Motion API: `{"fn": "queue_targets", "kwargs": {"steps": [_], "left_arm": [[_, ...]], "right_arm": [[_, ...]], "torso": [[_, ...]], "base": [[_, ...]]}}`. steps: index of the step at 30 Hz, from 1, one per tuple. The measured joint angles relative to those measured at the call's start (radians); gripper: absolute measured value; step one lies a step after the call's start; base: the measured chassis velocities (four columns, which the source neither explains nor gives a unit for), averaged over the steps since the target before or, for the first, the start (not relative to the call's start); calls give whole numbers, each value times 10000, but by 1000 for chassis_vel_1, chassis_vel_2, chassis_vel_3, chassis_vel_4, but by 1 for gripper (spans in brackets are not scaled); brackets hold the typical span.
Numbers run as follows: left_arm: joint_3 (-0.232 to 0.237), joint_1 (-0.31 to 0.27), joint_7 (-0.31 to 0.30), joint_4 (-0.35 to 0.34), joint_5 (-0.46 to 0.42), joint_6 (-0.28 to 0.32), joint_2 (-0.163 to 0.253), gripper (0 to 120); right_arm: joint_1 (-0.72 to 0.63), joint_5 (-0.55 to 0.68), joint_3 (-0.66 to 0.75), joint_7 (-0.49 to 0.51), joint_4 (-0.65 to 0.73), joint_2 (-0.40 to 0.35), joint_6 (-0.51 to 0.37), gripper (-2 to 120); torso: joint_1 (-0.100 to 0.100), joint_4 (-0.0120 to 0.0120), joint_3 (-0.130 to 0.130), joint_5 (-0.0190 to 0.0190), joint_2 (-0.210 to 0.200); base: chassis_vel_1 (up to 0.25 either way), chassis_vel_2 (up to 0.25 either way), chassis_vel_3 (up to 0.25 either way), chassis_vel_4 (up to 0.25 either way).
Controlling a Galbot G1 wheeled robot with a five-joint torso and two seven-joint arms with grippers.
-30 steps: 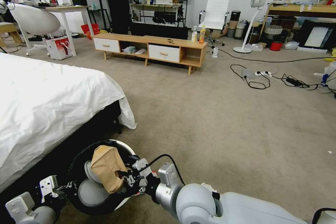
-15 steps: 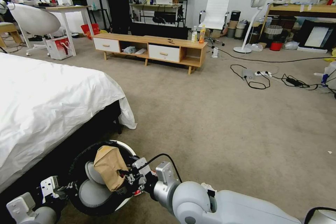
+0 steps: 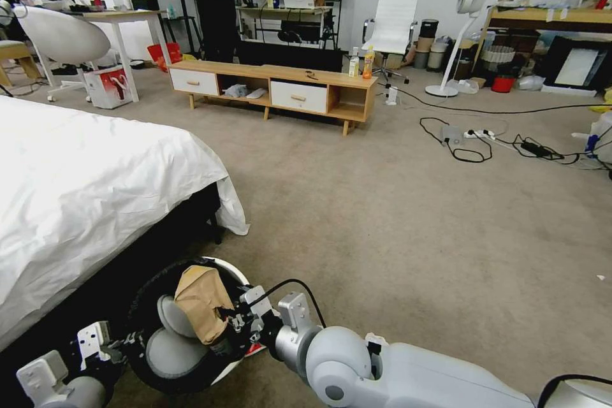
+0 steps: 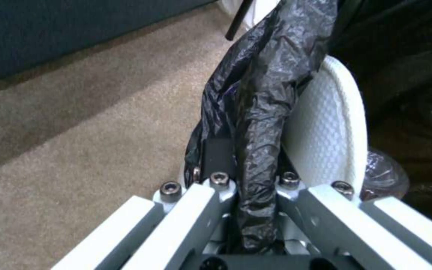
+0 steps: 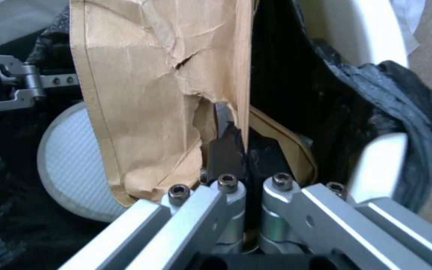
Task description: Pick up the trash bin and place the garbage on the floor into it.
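Gripping brown paper bag (image 5: 151,82), right jaws; left jaws pinching trash bin (image 3: 159,338) liner, fingertips hidden.

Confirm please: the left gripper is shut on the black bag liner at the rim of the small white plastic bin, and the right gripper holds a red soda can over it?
Not a can: the right wrist view shows the right gripper shut on a crumpled brown paper bag over the white bin. The left gripper does clamp the black liner.

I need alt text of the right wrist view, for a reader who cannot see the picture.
The right hand is shut on a crumpled brown paper bag, holding it over the open mouth of the trash bin, which is lined with a black plastic bag. A white inner flap shows beside the paper bag, and the left hand grips the bin's far edge.
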Motion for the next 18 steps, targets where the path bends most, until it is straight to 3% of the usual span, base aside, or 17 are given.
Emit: {"fn": "queue_targets", "kwargs": {"steps": [18], "left_arm": [[151, -41, 13, 112, 92, 0, -70, 2]], "right_arm": [[-13, -61, -25, -58, -447, 286, 7, 0]], "torso": [[0, -1, 0, 0, 0]], "base": [[0, 0, 0, 0]]}}
